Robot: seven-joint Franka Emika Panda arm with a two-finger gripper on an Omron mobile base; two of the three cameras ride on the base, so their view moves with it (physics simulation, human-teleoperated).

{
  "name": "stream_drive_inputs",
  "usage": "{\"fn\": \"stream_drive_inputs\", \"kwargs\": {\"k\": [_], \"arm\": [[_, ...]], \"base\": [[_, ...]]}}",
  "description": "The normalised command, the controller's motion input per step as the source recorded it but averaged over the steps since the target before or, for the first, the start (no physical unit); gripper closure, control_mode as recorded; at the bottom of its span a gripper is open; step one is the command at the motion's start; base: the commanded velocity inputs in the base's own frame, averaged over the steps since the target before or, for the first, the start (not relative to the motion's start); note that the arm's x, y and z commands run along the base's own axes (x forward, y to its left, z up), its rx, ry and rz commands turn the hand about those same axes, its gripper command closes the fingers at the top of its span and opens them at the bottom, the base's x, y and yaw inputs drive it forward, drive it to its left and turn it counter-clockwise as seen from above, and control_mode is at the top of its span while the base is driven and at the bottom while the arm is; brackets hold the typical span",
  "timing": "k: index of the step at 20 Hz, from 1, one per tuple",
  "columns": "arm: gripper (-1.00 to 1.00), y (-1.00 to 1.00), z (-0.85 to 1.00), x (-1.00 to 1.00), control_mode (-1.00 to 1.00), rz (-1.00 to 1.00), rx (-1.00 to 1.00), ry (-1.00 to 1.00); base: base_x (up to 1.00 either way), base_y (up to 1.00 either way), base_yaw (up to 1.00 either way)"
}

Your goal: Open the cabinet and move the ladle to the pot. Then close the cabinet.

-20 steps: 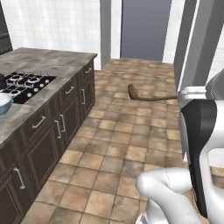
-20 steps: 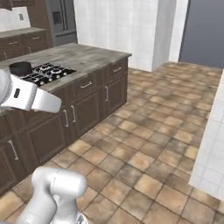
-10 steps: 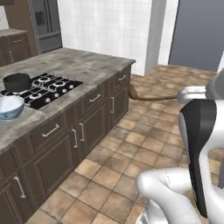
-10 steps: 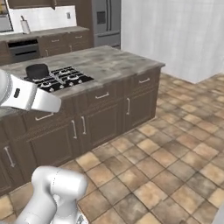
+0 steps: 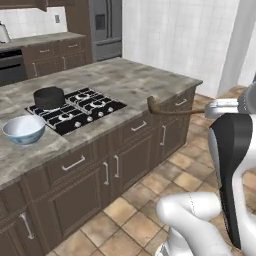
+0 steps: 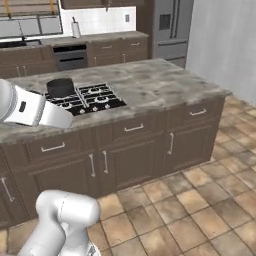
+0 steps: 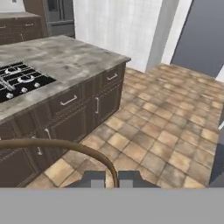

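Observation:
My gripper [image 5: 210, 109] is shut on the ladle [image 5: 170, 111], a slim brown one held level over the island's right end, scoop pointing left. In the hand view the ladle [image 7: 57, 144] curves left from between the fingertips of the gripper [image 7: 111, 179]. The pot [image 5: 49, 97], dark and round, stands on the stove's back left burner; the pot [image 6: 60, 87] lies well to the left of the ladle. A dark wall cabinet [image 6: 100, 3] shows just its lower edge at the top, doors cut off.
A white-and-blue bowl [image 5: 23, 129] sits on the island counter [image 5: 130, 82] left of the stove [image 5: 80, 107]. Behind stand a fridge [image 5: 105, 27], a dishwasher and a paper-towel roll [image 6: 75, 28]. Tiled floor [image 6: 200, 200] lies open to the right.
The whole picture has swung: the base has turned toward the island, bringing stove, pot and bowl into fuller view. The ladle stays held in the shut gripper.

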Motion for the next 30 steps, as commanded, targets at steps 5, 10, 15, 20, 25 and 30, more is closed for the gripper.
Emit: {"fn": "stream_drive_inputs", "kwargs": {"k": [5, 10, 15, 20, 25, 30], "arm": [[1.0, 0.0, 0.0, 0.0, 1.0, 0.0, 0.0, 0.0], [1.0, 0.0, 0.0, 0.0, 1.0, 0.0, 0.0, 0.0], [1.0, 0.0, 0.0, 0.0, 1.0, 0.0, 0.0, 0.0], [1.0, 0.0, 0.0, 0.0, 1.0, 0.0, 0.0, 0.0], [1.0, 0.0, 0.0, 0.0, 1.0, 0.0, 0.0, 0.0], [1.0, 0.0, -0.02, 0.2, -1.0, 0.04, 0.01, 0.02]], "base": [[1.0, 0.08, 0.38], [1.0, -0.01, 0.39], [0.97, -0.46, 0.35], [0.86, -0.51, 0.38], [0.97, -0.08, 0.31], [0.8, 0.0, 0.17]]}}
